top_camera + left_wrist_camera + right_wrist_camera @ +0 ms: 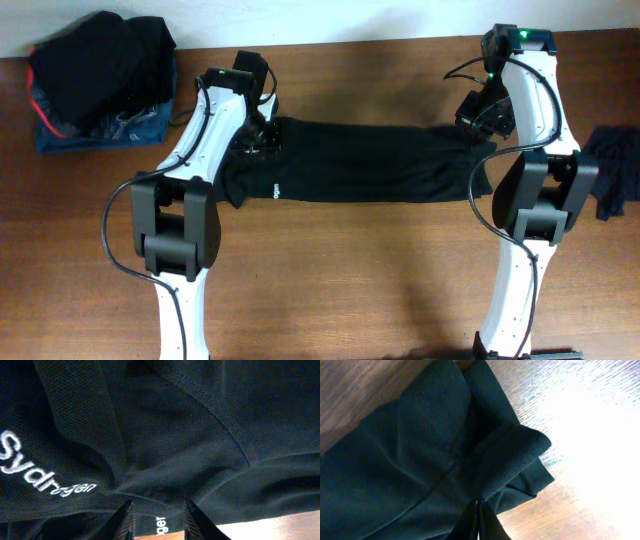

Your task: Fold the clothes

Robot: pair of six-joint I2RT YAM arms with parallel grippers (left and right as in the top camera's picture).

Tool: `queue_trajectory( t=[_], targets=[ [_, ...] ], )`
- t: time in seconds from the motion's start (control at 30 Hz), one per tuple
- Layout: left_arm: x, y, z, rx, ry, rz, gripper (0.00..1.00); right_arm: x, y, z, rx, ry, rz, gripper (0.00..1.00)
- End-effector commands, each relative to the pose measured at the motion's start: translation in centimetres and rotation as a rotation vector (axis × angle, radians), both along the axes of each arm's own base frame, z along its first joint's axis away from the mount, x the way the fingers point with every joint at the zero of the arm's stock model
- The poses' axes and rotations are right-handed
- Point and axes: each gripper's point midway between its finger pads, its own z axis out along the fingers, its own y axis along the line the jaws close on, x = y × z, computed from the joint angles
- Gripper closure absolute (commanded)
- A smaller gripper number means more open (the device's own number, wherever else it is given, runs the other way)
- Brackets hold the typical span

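Overhead, we see the table [330, 270] carrying the black T-shirt [360, 165], stretched in a long band between both arms. We should let go of the cloth, leaving it lying on the table. The right gripper [480, 512] is pinched closed on one end. The left gripper [159, 507] straddles fabric at the other, and we cannot tell whether it grips.

The black T-shirt [370, 160] lies on the table [330, 290] as a long flat band running left to right across the far middle, folded lengthwise. Its left end is wider and rumpled, with a small white logo [275, 187] by the near edge, seen close up as stitched lettering. The right end is doubled over into a raised, rounded corner
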Motion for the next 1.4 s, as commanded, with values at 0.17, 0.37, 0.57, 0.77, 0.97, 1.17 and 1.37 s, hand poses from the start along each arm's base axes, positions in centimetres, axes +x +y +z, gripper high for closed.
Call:
queue_trajectory(
  t=[0.17,0.37,0.57,0.77,0.97,1.17,1.37],
  targets=[
    [0.0,-0.4,-0.3,-0.012,0.007,-0.011,0.68,-0.7,-1.2,1.8,-0.062,-0.006,-0.004,0.96],
    [0.0,-0.4,-0.3,-0.012,0.007,-0.011,0.67,-1.2,-1.1,1.8,-0.059,0.016,-0.001,0.96],
    [0.0,-0.4,-0.3,-0.012,0.008,-0.011,0.63,-1.6,-1.1,1.9,-0.057,0.030,0.003,0.79],
    [0.0,-0.4,-0.3,-0.012,0.007,-0.011,0.59,-1.6,-1.1,1.9,-0.056,0.030,0.012,0.60],
    [0.5,-0.5,-0.2,-0.018,-0.015,-0.025,0.63,-0.5,-1.2,1.7,-0.060,-0.014,0.011,0.37],
    [0.7,-2.7,1.7,-0.138,-0.024,-0.052,0.65,0.8,-1.2,1.7,-0.057,-0.069,0.009,0.16],
    [0.8,-4.8,3.1,-0.192,-0.055,-0.129,0.61,1.2,-1.2,1.6,-0.056,-0.083,0.066,0.01]
  ],
)
